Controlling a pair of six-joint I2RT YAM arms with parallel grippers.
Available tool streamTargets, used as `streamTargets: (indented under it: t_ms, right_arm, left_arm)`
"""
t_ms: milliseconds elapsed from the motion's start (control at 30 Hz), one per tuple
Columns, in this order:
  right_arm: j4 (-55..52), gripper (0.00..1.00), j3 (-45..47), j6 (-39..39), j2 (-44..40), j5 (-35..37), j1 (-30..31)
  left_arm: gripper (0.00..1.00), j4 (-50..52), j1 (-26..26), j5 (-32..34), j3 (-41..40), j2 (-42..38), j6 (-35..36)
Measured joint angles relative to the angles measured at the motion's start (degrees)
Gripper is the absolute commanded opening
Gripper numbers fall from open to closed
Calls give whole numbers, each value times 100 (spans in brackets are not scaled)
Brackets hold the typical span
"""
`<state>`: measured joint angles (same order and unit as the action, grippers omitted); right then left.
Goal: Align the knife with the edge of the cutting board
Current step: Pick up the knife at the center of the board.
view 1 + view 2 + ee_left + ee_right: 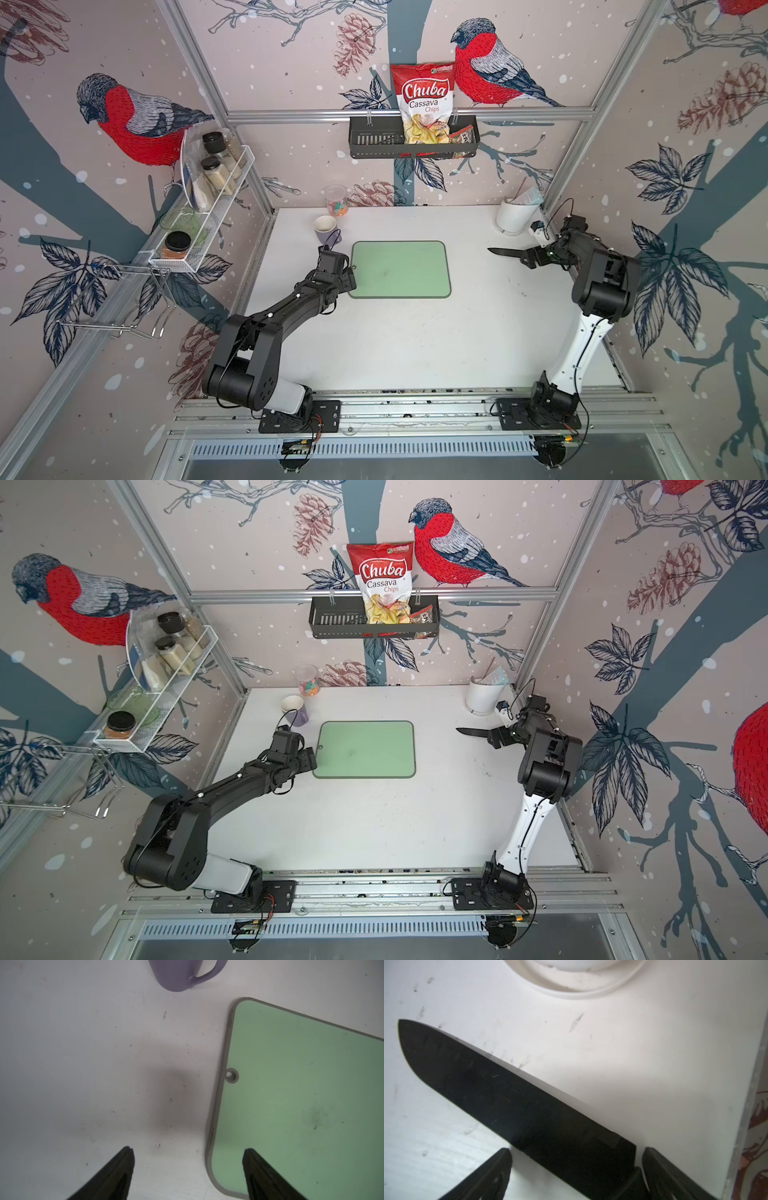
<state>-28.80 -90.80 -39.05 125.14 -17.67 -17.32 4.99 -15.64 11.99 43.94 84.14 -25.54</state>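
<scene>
The pale-green cutting board (399, 270) (365, 749) lies flat mid-table, its small hole (231, 1075) at the left short edge. The black knife (505, 252) (471, 732) is well right of the board, tip pointing toward it. My right gripper (528, 258) (577, 1149) is open and straddles the knife (508, 1095) where blade meets handle. One finger stands clear of it and the other is close beside the handle. My left gripper (351, 279) (188, 1149) hangs open at the board's (301, 1095) near left corner, holding nothing. One finger is above the board, the other above the bare table.
A purple mug (328, 230) (180, 974) stands just behind the left gripper, with a glass jar (336, 201) of coloured bits farther back. A white pot (515, 216) (581, 980) stands behind the knife. The table's right edge (747, 1105) runs close by the right gripper.
</scene>
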Motion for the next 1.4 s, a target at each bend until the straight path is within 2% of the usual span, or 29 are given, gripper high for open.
streamTargets:
  t_ms: [133,700,1033,1400]
  right_arm:
    - [-267,100,389,186,-363,273,352]
    - [-1969,100,343,1443,-555,1591,1773]
    - [-2653,100,612,2551,-964,1812,2503]
    - [-2529,93,861,3512,-1121,1869,2643]
  left_arm:
    - [84,2,-37,2,-11,-44,0]
    - [86,175,-59,-131,-140,-564,-2]
    - [86,203,-59,-131,-160,-619,-13]
    - [86,208,-59,-125,-160,-592,-13]
